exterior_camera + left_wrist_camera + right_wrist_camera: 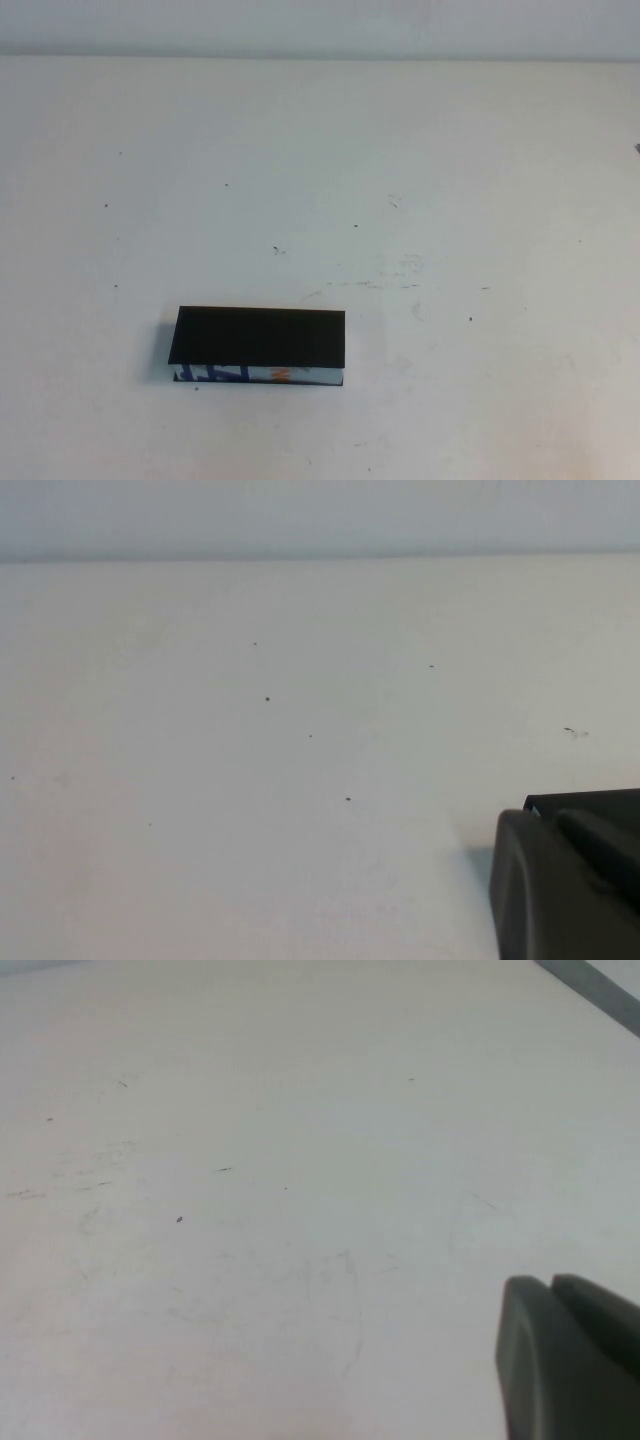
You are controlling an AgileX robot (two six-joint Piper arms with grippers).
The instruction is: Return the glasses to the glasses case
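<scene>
**Glasses case closed on the table; both pincers at the edge of their wrist views**

1. Left pincer [565, 880]. Only a dark grey part of it shows in the corner of the left wrist view, well above the white table [250, 780]. The position of its jaws cannot be determined. A thin strip of the glasses case [585, 802] is visible just behind this part. They do not touch. The left pincer does not appear in the high view.

2. Right pincer [575, 1360]. Only a dark grey part of it shows in the corner of the right wrist view, over bare, lightly scuffed table surface. The position of its jaws cannot be determined. The case is not visible in this view, and the right pincer does not appear in the high view.

3. Glasses case [258, 343]. In the high view it lies flat on the table [450, 200] near the table's front edge, left of centre. The black flap lid is down and covers the top. The white front edge with blue and orange print faces the robot. The contents of the case are hidden by the lid.

4. Beyond the case, the table carries small dark specks and faint scuff marks, up to the far edge.
</scene>
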